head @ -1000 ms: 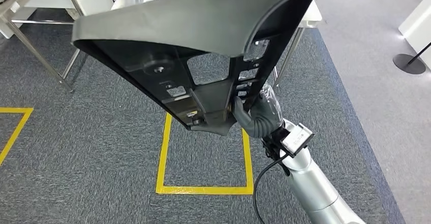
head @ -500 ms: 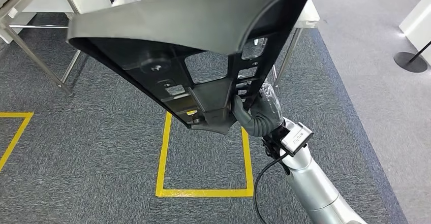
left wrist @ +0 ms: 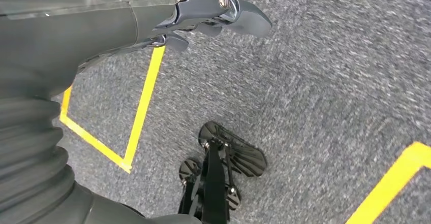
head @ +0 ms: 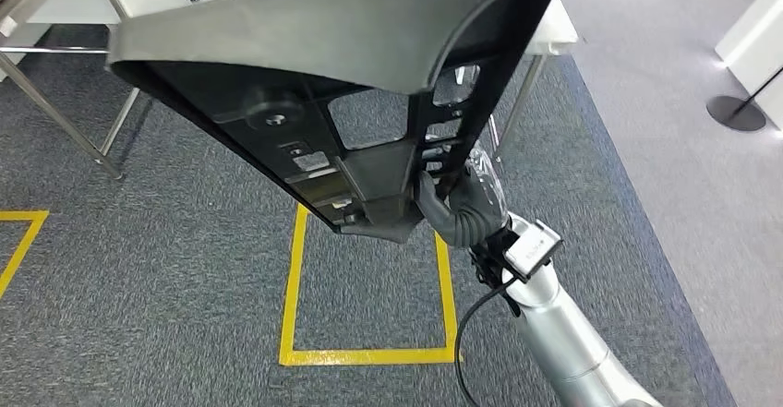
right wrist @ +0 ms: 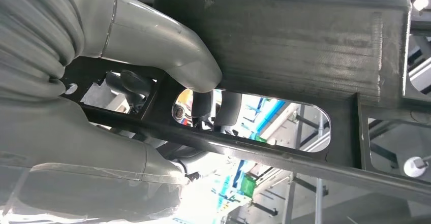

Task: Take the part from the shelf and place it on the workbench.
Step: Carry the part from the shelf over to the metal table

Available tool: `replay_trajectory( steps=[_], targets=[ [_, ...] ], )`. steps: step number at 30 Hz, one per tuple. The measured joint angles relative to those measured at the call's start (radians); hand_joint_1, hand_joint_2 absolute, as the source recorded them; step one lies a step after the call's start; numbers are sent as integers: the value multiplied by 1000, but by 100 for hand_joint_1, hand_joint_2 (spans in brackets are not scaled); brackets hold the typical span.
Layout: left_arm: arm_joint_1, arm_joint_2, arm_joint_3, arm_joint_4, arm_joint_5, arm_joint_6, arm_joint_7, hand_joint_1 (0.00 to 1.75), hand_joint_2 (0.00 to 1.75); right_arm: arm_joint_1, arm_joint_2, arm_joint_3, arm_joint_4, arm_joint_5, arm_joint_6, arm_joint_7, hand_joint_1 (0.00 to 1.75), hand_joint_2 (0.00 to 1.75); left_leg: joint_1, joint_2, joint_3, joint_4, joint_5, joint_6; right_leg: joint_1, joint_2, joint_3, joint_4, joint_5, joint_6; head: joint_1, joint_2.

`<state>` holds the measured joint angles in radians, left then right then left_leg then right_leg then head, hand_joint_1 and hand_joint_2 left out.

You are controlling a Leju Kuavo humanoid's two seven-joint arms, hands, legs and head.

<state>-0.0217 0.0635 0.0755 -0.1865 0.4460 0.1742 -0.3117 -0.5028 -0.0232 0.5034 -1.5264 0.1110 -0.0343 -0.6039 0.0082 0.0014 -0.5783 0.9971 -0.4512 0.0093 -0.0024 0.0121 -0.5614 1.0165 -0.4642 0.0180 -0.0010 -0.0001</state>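
A large black plastic part [head: 351,38], a curved panel with ribs and cut-outs on its underside, is held up in front of me and spans most of the head view. My right hand [head: 462,206] grips its lower edge from below, fingers hooked through a cut-out. In the right wrist view the right hand [right wrist: 101,82] has its thumb pressed on the part [right wrist: 305,36] beside an oblong opening. The white workbench [head: 558,27] stands just behind the part, mostly hidden by it. My left hand [left wrist: 152,16] hangs over the carpet holding nothing, its fingers [left wrist: 244,18] loosely extended.
Metal table legs [head: 522,102] stand under the workbench, and another metal frame [head: 55,102] stands at the left. A yellow tape square [head: 295,269] marks the grey carpet below the part. A black stanchion base [head: 736,112] sits at the far right by a white unit.
The whole picture has shifted slightly, so the camera has moved. The part stays in my right hand's grip at the same tilt.
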Motion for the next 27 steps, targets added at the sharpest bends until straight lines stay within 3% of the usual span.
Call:
replay_trajectory(
  steps=[2,5,6,7,9,10,12,16,18,20,21,22,23,25,27],
  targets=[
    [0,0,0,0,0,0,0,0,175,-1,1,0,0,0,-1,0,175,175,2,1,12,-3,-4,10,-3,-2,-31,65,-34,11,2,0],
    [-1,0,0,0,0,0,0,0,175,3,1,-1,1,0,-2,0,175,175,1,1,21,-2,-14,17,-5,-3,-140,248,-106,21,4,0],
    [0,0,0,0,0,-1,0,0,175,5,1,-1,1,0,-2,0,175,175,1,0,25,-2,-19,16,-5,-3,-163,274,-104,20,4,0],
    [1,0,0,0,0,-1,0,0,175,6,1,-1,2,0,-2,0,175,175,1,0,32,-2,-24,15,-4,-3,-167,260,-82,18,4,0],
    [2,0,0,0,0,-3,0,0,175,4,1,-1,2,1,-2,1,175,175,0,0,50,-2,-37,11,-2,-6,-125,133,4,5,4,0],
    [2,-1,0,0,0,-3,0,0,175,3,1,-1,2,2,-2,1,175,175,-1,0,58,-2,-44,8,3,-9,-99,67,31,-3,2,0],
    [0,-3,0,0,-1,-4,0,0,175,-1,1,-1,3,3,-2,2,175,175,-1,1,66,-3,-53,-1,11,-15,-70,-7,48,-17,0,0],
    [-1,-4,0,0,-3,-10,-1,0,175,-3,3,-2,3,4,-2,4,175,175,-1,3,66,38,-60,-20,6,-12,-41,-25,43,-36,-2,0],
    [-2,-4,0,0,-3,-12,-2,0,175,-4,6,-2,3,4,-2,3,175,175,2,2,15,135,-96,-27,3,-12,-23,-31,36,-43,-8,0],
    [-1,-3,0,0,-3,-13,-3,0,175,-3,7,-1,5,4,-2,3,175,175,4,2,-65,252,-143,-34,4,-12,-14,-31,25,-47,-12,0],
    [0,-3,0,0,-3,-13,-3,0,175,-1,7,-1,7,4,-2,4,175,175,5,2,-93,280,-149,-38,4,-10,-9,-30,19,-47,-13,0],
    [2,-3,0,0,-3,-13,-3,0,175,0,7,-1,9,5,-2,4,175,175,5,2,-105,275,-134,-40,4,-8,-2,-29,13,-45,-14,0],
    [3,-3,0,0,-3,-13,-3,0,175,1,8,-1,10,6,-2,4,175,175,6,2,-99,233,-96,-41,3,-6,6,-27,5,-43,-14,0],
    [6,-3,0,0,-3,-13,-3,0,175,0,10,-1,11,8,-2,5,175,175,6,2,-60,102,-11,-37,3,-5,24,-24,-10,-36,-14,0],
    [4,-3,1,0,-3,-13,-3,0,175,-3,12,-1,11,9,-2,10,175,175,1,3,-35,27,14,-24,4,-5,32,-22,-22,-26,-14,0]
  ],
)
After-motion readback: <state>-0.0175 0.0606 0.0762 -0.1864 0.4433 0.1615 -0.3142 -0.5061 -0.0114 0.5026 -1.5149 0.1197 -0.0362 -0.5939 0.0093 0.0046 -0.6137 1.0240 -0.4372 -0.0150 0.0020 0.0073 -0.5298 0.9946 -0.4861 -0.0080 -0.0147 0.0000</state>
